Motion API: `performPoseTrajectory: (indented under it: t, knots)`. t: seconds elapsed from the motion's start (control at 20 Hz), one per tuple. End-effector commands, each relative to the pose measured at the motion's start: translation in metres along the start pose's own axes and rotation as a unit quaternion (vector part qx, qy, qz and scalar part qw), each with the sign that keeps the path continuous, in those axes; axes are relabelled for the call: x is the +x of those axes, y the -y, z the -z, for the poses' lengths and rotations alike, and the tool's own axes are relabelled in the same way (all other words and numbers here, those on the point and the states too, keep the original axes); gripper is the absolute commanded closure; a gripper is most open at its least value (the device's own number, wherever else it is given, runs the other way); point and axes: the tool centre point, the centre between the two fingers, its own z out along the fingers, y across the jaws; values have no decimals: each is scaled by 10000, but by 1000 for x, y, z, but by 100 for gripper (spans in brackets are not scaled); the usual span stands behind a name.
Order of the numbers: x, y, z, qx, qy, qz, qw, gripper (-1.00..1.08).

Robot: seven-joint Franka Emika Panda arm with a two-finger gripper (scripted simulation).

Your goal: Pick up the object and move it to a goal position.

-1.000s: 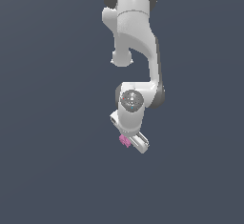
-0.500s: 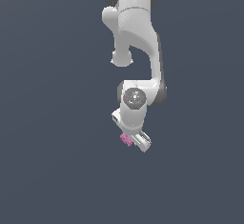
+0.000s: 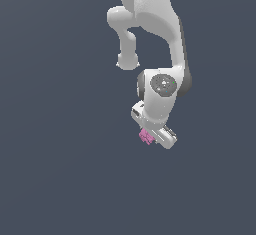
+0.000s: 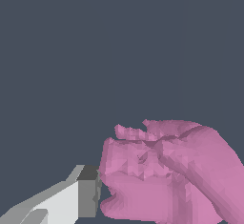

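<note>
Beneath the arm's wrist, the gripper (image 3: 152, 138) clamps the pink object (image 3: 145, 136) against one fingertip (image 4: 88, 192); pickup looks done, carrying to the unseen goal remains.

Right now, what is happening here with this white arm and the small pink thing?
A white robot arm is handling a small pink lumpy object. In the exterior view the object sits right at the tool at the arm's lower end, partly hidden by it. In the wrist view one finger presses against the object's side; the other finger is not visible, so a full grip cannot be confirmed. Around them is only a plain dark grey background, and no goal marker shows.
</note>
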Motion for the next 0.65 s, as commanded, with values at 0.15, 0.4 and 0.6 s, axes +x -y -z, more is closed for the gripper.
performPoseTrajectory:
  t: [0.15,0.4,0.6]
  knots:
    - [-38,15,33,3,-1,2,10000,108]
    - [-59,24,52,3,-1,2,10000,108]
    - [-64,27,56,3,-1,2,10000,108]
